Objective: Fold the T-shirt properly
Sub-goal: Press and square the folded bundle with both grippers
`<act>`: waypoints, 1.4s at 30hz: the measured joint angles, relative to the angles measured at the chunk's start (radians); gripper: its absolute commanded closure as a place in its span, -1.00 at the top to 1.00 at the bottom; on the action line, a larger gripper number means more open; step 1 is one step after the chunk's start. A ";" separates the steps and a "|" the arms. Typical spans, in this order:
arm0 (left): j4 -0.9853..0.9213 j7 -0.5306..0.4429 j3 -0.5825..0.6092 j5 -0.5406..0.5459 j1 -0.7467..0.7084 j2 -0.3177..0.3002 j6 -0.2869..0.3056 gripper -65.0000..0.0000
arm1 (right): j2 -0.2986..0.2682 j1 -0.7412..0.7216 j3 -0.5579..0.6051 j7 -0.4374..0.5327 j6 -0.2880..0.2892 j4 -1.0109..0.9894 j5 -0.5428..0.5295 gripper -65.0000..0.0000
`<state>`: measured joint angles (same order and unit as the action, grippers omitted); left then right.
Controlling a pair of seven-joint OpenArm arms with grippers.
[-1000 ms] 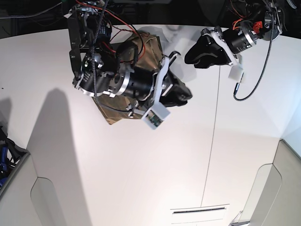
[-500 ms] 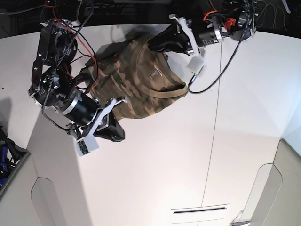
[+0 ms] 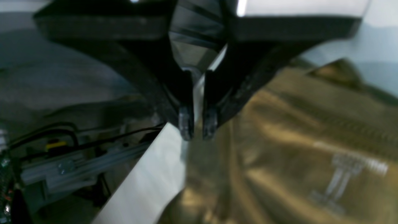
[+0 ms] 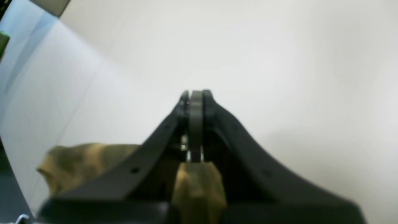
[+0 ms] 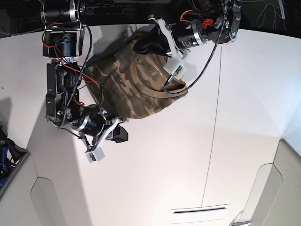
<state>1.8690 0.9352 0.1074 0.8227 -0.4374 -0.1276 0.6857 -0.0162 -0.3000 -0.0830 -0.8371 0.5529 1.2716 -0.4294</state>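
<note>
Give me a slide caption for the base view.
Two arms move above a camouflage T-shirt on the white table: right gripper hovers by its near edge, left gripper at the far edge.

The right gripper (image 4: pixel 196 96) reaches away from the camera, and its two dark fingers (image 4: pixel 206 102) are pressed together at the tips with no gap between them. A fold of the T-shirt (image 4: pixel 199 186) is visible behind the fingers, low down near their base, and it shows a tan and green camouflage print. To the left of the gripper, a bigger bunch of the same cloth lies on the white table (image 4: pixel 279 62). Beyond the fingertips and to their right there is only the pale table surface. The picture is a little blurred.
</note>
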 measured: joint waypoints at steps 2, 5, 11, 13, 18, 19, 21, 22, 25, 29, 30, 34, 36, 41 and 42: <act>-0.058 -0.001 0.000 -0.003 0.016 0.000 0.000 -0.82 | 0.000 -0.002 0.000 -0.001 0.001 -0.051 0.003 -1.00; -0.141 0.002 0.000 -0.005 0.051 0.000 0.000 -0.82 | -0.003 0.008 0.000 -0.001 0.005 -0.079 0.003 -1.00; -0.189 0.000 0.001 -0.080 0.128 -0.005 0.000 -0.82 | -0.047 0.006 0.000 -0.058 0.009 -0.079 -0.032 -1.00; -0.189 0.000 0.001 -0.122 0.150 -0.005 0.006 -0.82 | -0.067 0.006 0.000 -0.100 0.009 -0.080 -0.066 -1.00; -0.189 -0.018 0.000 -0.204 0.209 -0.038 0.011 -0.82 | -0.105 0.006 0.000 -0.176 0.009 -0.079 -0.153 -1.00; -0.189 -0.024 0.000 -0.223 0.222 -0.044 0.002 -0.82 | -0.111 0.006 0.000 -0.183 0.014 -0.079 -0.166 -1.00; -0.189 -0.055 -0.002 -0.269 0.247 -0.050 -0.031 -0.82 | -0.127 0.010 0.000 -0.197 0.018 -0.078 -0.202 -1.00; -0.189 -0.074 -0.002 -0.291 0.258 -0.052 -0.058 -0.82 | -0.137 0.015 0.000 -0.196 0.020 -0.076 -0.216 -1.00; -0.194 -0.128 -0.002 -0.374 0.289 -0.052 -0.107 -0.82 | -0.164 0.052 -0.016 -0.200 0.020 -0.064 -0.241 -1.00; -0.237 -0.145 -0.002 -0.420 0.339 -0.050 -0.146 -0.82 | -0.167 0.127 -0.056 -0.220 0.021 -0.032 -0.310 -1.00; -0.258 -0.150 -0.002 -0.420 0.356 -0.050 -0.146 -0.82 | -0.164 0.147 -0.062 -0.223 0.026 -0.017 -0.333 -1.00; -0.355 -0.188 -0.003 -0.414 0.433 -0.050 -0.147 -0.82 | -0.163 0.237 -0.070 -0.230 0.027 0.067 -0.402 -1.00; -0.393 -0.198 -0.002 -0.413 0.466 -0.050 -0.146 -0.82 | -0.153 0.280 -0.071 -0.231 0.027 0.122 -0.403 -1.00; -0.451 -0.209 -0.002 -0.416 0.527 -0.050 -0.177 -0.82 | -0.091 0.371 -0.073 -0.236 0.027 0.239 -0.394 -1.00; -0.461 -0.211 -0.002 -0.419 0.538 -0.050 -0.177 -0.82 | -0.072 0.381 -0.073 -0.239 0.027 0.252 -0.393 -1.00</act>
<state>1.4082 0.7242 0.1055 0.4038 0.1009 -0.1772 0.5083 -0.0887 0.0811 -0.1558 -1.0760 0.5804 1.5234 -0.8227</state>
